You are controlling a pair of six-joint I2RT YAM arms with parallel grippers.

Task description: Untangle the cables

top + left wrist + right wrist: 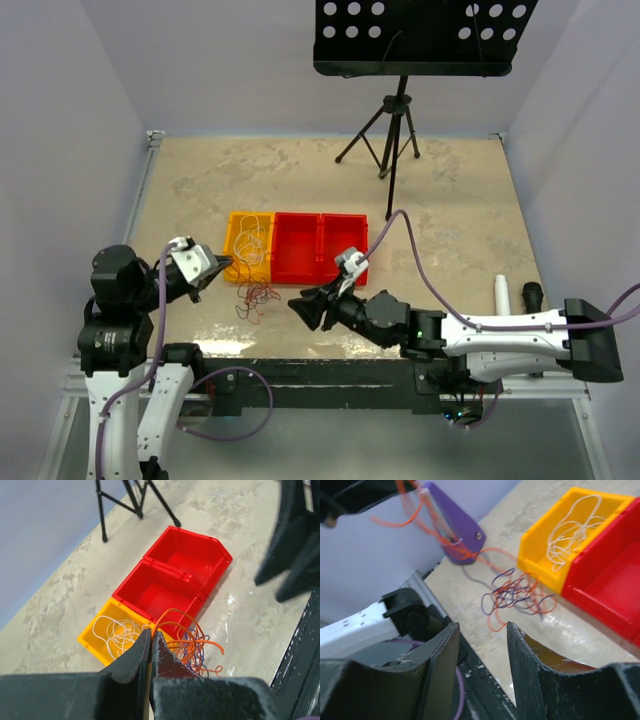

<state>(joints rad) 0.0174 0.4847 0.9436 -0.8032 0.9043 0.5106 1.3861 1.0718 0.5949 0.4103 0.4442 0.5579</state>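
Tangle of cables [257, 297] lying just near of the yellow bin [231, 235], orange strands clamped in the left gripper [224, 264]; right gripper [298, 307], fingers apart, just right of it.

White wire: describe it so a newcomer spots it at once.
On the tan table, three bins stand in a row: a yellow bin at the left end, then two red bins. The white wire lies in loose loops inside the yellow bin. It is the only white one; the orange and purple tangle sits outside the bins.
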